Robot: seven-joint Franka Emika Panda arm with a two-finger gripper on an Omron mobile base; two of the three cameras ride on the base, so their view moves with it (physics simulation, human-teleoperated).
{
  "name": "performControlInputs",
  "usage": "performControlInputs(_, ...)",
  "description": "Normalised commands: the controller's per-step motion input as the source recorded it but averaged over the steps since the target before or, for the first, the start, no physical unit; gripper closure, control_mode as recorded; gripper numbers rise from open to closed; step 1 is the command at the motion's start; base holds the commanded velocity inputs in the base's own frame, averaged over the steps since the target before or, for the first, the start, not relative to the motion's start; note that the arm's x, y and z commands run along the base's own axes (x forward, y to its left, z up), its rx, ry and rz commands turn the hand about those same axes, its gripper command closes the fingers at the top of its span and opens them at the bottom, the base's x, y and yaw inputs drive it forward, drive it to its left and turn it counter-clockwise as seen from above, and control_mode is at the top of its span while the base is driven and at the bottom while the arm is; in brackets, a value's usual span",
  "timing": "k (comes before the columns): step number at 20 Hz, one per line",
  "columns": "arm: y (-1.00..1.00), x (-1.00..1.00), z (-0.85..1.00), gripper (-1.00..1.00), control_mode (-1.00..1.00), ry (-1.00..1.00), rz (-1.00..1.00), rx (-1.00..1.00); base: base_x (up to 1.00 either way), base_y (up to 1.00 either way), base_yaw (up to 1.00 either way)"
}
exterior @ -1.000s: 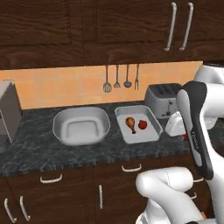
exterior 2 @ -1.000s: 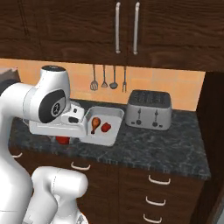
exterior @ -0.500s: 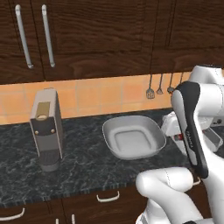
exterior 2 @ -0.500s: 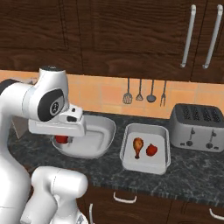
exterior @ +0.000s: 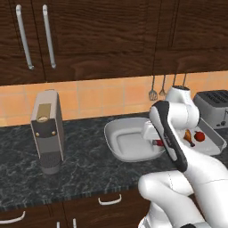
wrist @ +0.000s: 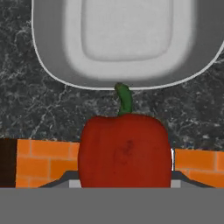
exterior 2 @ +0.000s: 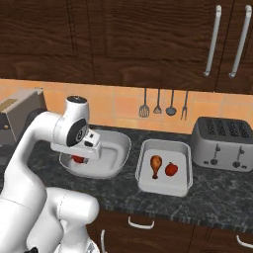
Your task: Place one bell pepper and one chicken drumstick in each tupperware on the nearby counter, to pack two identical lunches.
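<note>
The view has been carried leftward; a bell pepper, stem toward the round tub, is gripped by the gripper. One drumstick and one pepper lie in the rectangular tray.

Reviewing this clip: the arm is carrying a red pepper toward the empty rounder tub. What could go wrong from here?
1. The held bell pepper hangs over the tub rim and the dark counter rather than the basin, so an early release could drop it outside.
2. The pepper is glossy and round; it might slip from the jaws.
3. The tray already holds a pepper and drumstick; this tub lacks a drumstick.

Both base views face the tub from the front
</note>
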Motion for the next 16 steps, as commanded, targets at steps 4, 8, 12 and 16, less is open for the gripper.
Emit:
performControlInputs(4, 0.0, 1.0, -0.03, 1.0, -1.0, 0.21, -0.14, -0.1, 0.0, 0.0, 0.0)
performControlInputs(8, 0.0, 1.0, -0.09, 1.0, -1.0, 0.19, -0.12, -0.1, 0.0, 0.0, 0.0)
performControlInputs(12, 0.0, 0.94, -0.64, 1.0, -1.0, 0.07, -0.11, -0.02, 0.0, 0.0, 0.0)
performControlInputs(16, -0.06, 0.79, -0.84, 1.0, -1.0, 0.0, -0.08, 0.0, 0.0, 0.0, 0.0)
